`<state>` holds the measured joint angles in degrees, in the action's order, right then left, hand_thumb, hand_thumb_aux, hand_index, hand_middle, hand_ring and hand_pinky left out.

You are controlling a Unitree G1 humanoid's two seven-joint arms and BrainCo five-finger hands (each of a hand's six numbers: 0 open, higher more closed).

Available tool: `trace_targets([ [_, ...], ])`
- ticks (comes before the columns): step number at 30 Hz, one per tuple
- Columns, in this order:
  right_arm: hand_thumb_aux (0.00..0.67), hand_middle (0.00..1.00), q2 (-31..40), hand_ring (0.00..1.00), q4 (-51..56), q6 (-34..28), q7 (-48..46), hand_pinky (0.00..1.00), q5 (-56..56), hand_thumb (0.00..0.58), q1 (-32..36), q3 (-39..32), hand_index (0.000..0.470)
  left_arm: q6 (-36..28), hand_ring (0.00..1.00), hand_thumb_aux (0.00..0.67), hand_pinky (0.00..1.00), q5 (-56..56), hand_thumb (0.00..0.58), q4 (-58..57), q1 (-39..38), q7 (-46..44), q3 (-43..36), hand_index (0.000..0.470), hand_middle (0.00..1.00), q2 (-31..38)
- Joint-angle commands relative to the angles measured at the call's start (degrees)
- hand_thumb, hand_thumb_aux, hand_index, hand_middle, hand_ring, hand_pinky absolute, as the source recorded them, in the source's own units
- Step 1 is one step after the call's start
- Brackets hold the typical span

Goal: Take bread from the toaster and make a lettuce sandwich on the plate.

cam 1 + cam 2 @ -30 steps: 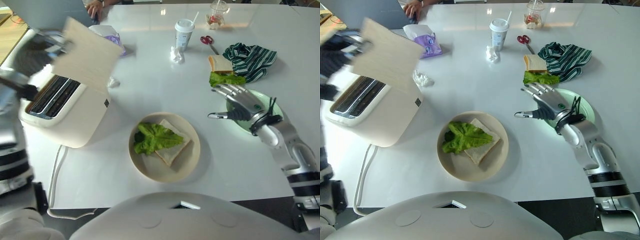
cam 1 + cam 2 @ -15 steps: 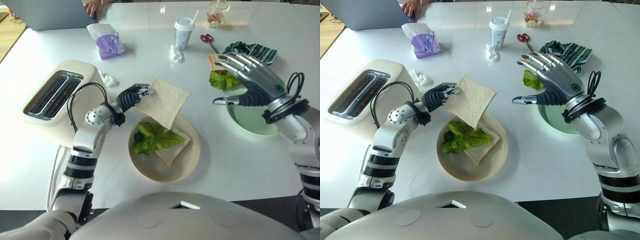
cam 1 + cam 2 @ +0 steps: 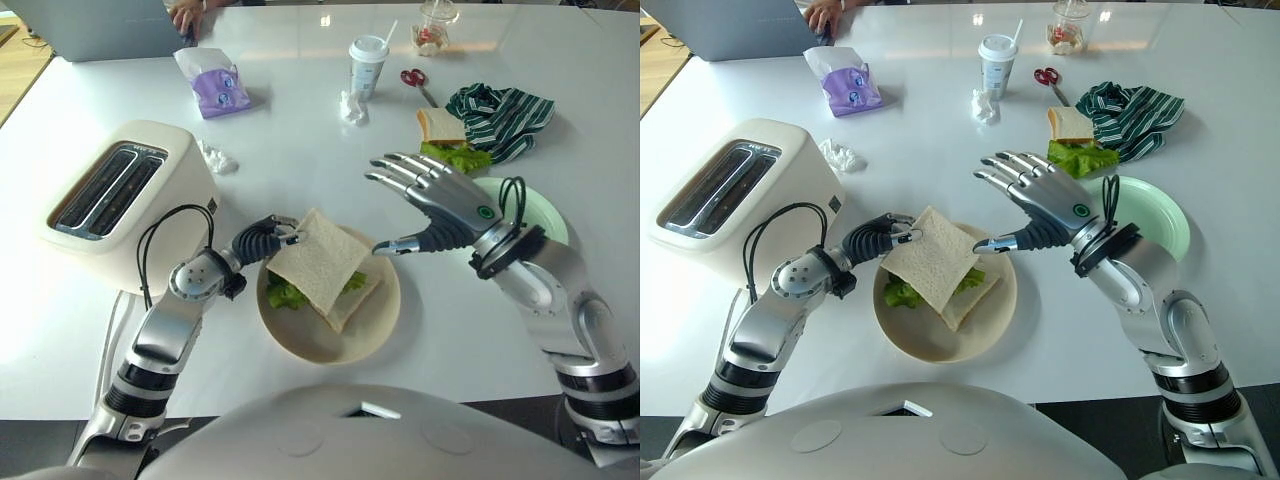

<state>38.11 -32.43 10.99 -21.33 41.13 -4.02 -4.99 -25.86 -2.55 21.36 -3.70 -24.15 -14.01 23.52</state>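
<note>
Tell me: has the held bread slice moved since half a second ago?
Yes. Against the unmoved plate, the bread slice in the left hand has come down from above its far rim to over the lettuce.

Bread slice point(image 3: 322, 265) tilted over lettuce point(image 3: 283, 296) on plate point(image 3: 330, 346), toaster point(image 3: 130, 215) at left

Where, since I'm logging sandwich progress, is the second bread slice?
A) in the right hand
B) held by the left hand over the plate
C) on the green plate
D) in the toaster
B: the left hand pinches the bread slice by its edge, above the lettuce on the plate.
</note>
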Motion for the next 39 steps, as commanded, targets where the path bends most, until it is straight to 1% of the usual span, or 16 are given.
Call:
trace_targets([
  [1, 0.000, 0.00, -0.95, 0.00, 0.15, 0.95, -1.05, 0.00, 3.73, 0.000, -1.76, -3.83, 0.000, 0.44, 1.00, 0.670, 1.00, 0.95, 0.580, -1.44, -0.13, -0.22, -1.46, 0.470, 1.00, -0.66],
  [4, 0.000, 0.00, -1.87, 0.00, -0.02, 2.25, -1.70, 0.00, 5.39, 0.000, -2.52, -7.22, 0.000, 0.71, 1.00, 0.670, 1.00, 1.15, 0.580, -1.93, 0.06, -0.46, -2.63, 0.470, 1.00, -1.21],
  [6, 0.000, 0.00, -2.80, 0.00, -1.21, 2.62, -2.90, 0.00, 2.61, 0.000, -3.15, -8.75, 0.000, 0.06, 1.00, 0.670, 1.00, -0.08, 0.580, -1.80, 0.18, -1.13, -2.86, 0.470, 1.00, -2.07],
  [10, 0.000, 0.00, -5.85, 0.00, -4.92, 1.83, -4.52, 0.00, -8.74, 0.000, -3.78, -8.52, 0.000, -1.66, 1.00, 0.670, 1.00, -1.62, 0.580, -1.74, 0.96, -2.77, -3.57, 0.470, 1.00, -3.03],
  [13, 0.000, 0.00, -6.46, 0.00, -7.27, 0.87, -6.07, 0.00, -14.20, 0.000, -3.53, -7.57, 0.000, -2.34, 1.00, 0.670, 1.00, -1.56, 0.580, -1.26, 1.23, -3.42, -4.06, 0.470, 1.00, -3.02],
  [17, 0.000, 0.00, -5.70, 0.00, -11.87, -1.99, -9.51, 0.00, -23.60, 0.000, -5.73, -6.03, 0.000, -2.12, 1.00, 0.670, 1.00, -0.35, 0.580, -1.21, 1.20, -4.20, -4.64, 0.470, 1.00, -1.94],
  [19, 0.000, 0.00, -3.71, 0.00, -14.05, -3.54, -12.31, 0.00, -28.30, 0.000, -7.94, -4.79, 0.000, -1.62, 1.00, 0.670, 1.00, 0.42, 0.580, -1.24, 0.92, -4.31, -4.78, 0.470, 1.00, -1.17],
  [21, 0.000, 0.00, -0.61, 0.00, -15.10, -3.68, -15.50, 0.00, -30.76, 0.000, -11.21, -3.96, 0.000, -1.06, 1.00, 0.670, 1.00, 1.14, 0.580, -1.38, 0.90, -4.16, -4.80, 0.470, 1.00, -0.55],
  [24, 0.000, 0.00, 2.54, 0.00, -13.40, -2.67, -17.67, 0.00, -30.11, 0.000, -14.51, -2.84, 0.000, 0.10, 1.00, 0.670, 1.00, 2.91, 0.580, -1.61, 1.08, -3.70, -5.18, 0.470, 1.00, 0.23],
  [29, 0.000, 0.00, 5.05, 0.00, -6.40, -0.97, -17.63, 0.00, -23.68, 0.000, -15.74, -3.57, 0.000, 2.38, 1.00, 0.670, 1.00, 6.66, 0.580, -2.24, 0.49, -2.75, -7.23, 0.470, 1.00, 0.69],
  [32, 0.000, 0.00, 3.87, 0.00, -5.12, -0.15, -16.42, 0.00, -20.92, 0.000, -14.52, -5.02, 0.000, 2.76, 1.00, 0.670, 1.00, 6.90, 0.580, -2.64, 0.54, -2.86, -7.36, 0.470, 1.00, 0.34],
  [36, 0.000, 0.00, 1.13, 0.00, -2.06, 1.23, -13.71, 0.00, -18.60, 0.000, -10.71, -6.28, 0.000, 1.98, 1.00, 0.670, 1.00, 5.83, 0.580, -3.00, 0.44, -3.07, -7.08, 0.470, 1.00, -0.80],
  [39, 0.000, 0.00, 0.26, 0.00, -1.11, 1.95, -13.53, 0.00, -17.43, 0.000, -10.50, -8.46, 0.000, 2.38, 1.00, 0.670, 1.00, 6.08, 0.580, -3.86, 0.87, -3.00, -7.19, 0.470, 1.00, -1.15],
])
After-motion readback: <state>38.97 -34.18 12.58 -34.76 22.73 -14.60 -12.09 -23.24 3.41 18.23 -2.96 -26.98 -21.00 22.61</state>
